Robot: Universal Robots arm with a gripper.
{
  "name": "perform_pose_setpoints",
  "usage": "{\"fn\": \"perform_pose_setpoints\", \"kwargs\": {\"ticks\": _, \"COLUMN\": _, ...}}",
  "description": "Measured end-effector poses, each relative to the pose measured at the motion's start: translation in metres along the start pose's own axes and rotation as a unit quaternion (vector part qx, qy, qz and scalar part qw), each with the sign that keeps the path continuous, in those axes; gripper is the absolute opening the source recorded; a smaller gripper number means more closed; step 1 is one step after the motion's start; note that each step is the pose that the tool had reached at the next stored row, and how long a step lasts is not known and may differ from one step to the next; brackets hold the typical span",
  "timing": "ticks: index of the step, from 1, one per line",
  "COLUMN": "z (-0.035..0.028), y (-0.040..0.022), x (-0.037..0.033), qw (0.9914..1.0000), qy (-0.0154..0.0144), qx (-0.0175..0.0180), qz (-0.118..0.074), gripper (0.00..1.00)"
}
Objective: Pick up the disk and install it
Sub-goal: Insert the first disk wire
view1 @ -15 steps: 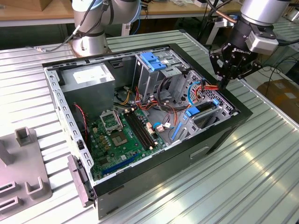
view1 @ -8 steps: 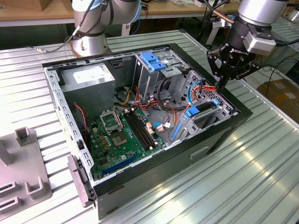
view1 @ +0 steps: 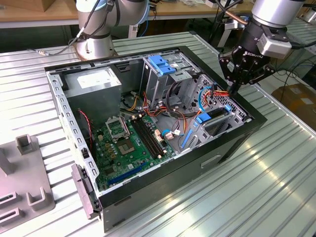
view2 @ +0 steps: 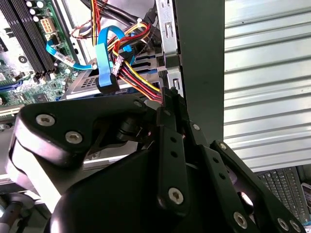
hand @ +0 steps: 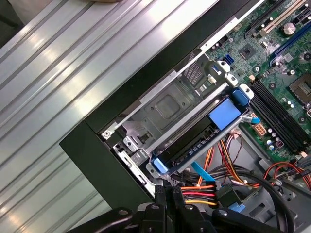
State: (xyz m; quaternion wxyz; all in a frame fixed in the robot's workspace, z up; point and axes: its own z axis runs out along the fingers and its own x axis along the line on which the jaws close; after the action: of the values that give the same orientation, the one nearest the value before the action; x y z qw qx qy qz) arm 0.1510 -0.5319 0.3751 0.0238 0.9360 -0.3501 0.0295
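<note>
Below the closed jaws, which pinch a bundle of wires between them, the disk (view1: 217,114) sits on edge in the silver metal drive cage (hand: 165,104) at the corner of the black open computer case (view1: 197,163). The gripper (view1: 236,91) hangs just above that corner, apart from the disk.

In the first wrist view the disk (hand: 192,145) is a dark flat slab in a blue plastic carrier, with a rail along its edge and a broad blue tab at the end farther from the jaws. Between the gripper (hand: 168,193) and the disk runs that bundle of red, orange and yellow wires (hand: 197,194), held between the fingertips.

The second wrist view adds what that one lacks: the gripper (view2: 170,97) seen along its black linkage, the same wires (view2: 138,80) right at its tips, a looped blue flat data cable (view2: 102,58) beyond them, and a grey keyboard (view2: 286,189) off the table's edge.

The exterior view alone takes in the whole case on the ribbed aluminium table (view1: 276,168), with the green motherboard (view1: 133,143) well away from the jaws.
</note>
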Motion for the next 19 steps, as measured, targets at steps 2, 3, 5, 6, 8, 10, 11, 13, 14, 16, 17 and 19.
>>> {"fn": "perform_pose_setpoints", "kwargs": {"ticks": 2, "z": 0.0005, "y": 0.0001, "x": -0.0002, "qw": 0.9999, "qy": -0.0003, "qx": -0.001, "qz": 0.014, "gripper": 0.17}}
{"fn": "perform_pose_setpoints", "kwargs": {"ticks": 3, "z": 0.0007, "y": 0.0001, "x": -0.0002, "qw": 0.99982, "qy": -0.0005, "qx": -0.0013, "qz": 0.019, "gripper": 0.17}}
{"fn": "perform_pose_setpoints", "kwargs": {"ticks": 5, "z": 0.0015, "y": 0.0001, "x": -0.0002, "qw": 0.99931, "qy": -0.0008, "qx": -0.0029, "qz": 0.037, "gripper": 0.17}}
{"fn": "perform_pose_setpoints", "kwargs": {"ticks": 6, "z": 0.0019, "y": 0.0001, "x": -0.0003, "qw": 0.99897, "qy": -0.0009, "qx": -0.0035, "qz": 0.045, "gripper": 0.17}}
{"fn": "perform_pose_setpoints", "kwargs": {"ticks": 8, "z": 0.0029, "y": 0.0001, "x": -0.0003, "qw": 0.99763, "qy": -0.0013, "qx": -0.0054, "qz": 0.069, "gripper": 0.17}}
{"fn": "perform_pose_setpoints", "kwargs": {"ticks": 10, "z": 0.0037, "y": 0.0, "x": -0.0004, "qw": 0.99607, "qy": -0.0016, "qx": -0.007, "qz": 0.088, "gripper": 0.17}}
{"fn": "perform_pose_setpoints", "kwargs": {"ticks": 11, "z": 0.0042, "y": 0.0, "x": -0.0004, "qw": 0.99466, "qy": -0.0019, "qx": -0.0081, "qz": 0.103, "gripper": 0.17}}
{"fn": "perform_pose_setpoints", "kwargs": {"ticks": 13, "z": 0.0051, "y": 0.0, "x": -0.0005, "qw": 0.99171, "qy": -0.0025, "qx": -0.01, "qz": 0.128, "gripper": 0.17}}
{"fn": "perform_pose_setpoints", "kwargs": {"ticks": 14, "z": 0.0058, "y": 0.0, "x": -0.0005, "qw": 0.98941, "qy": -0.0029, "qx": -0.0112, "qz": 0.145, "gripper": 0.17}}
{"fn": "perform_pose_setpoints", "kwargs": {"ticks": 16, "z": 0.0063, "y": -0.0001, "x": -0.0005, "qw": 0.98726, "qy": -0.0032, "qx": -0.0122, "qz": 0.159, "gripper": 0.17}}
{"fn": "perform_pose_setpoints", "kwargs": {"ticks": 17, "z": 0.0067, "y": 0.0, "x": -0.0006, "qw": 0.98539, "qy": -0.0034, "qx": -0.0131, "qz": 0.17, "gripper": 0.17}}
{"fn": "perform_pose_setpoints", "kwargs": {"ticks": 19, "z": 0.0076, "y": -0.0001, "x": -0.0006, "qw": 0.9807, "qy": -0.004, "qx": -0.0149, "qz": 0.195, "gripper": 0.17}}
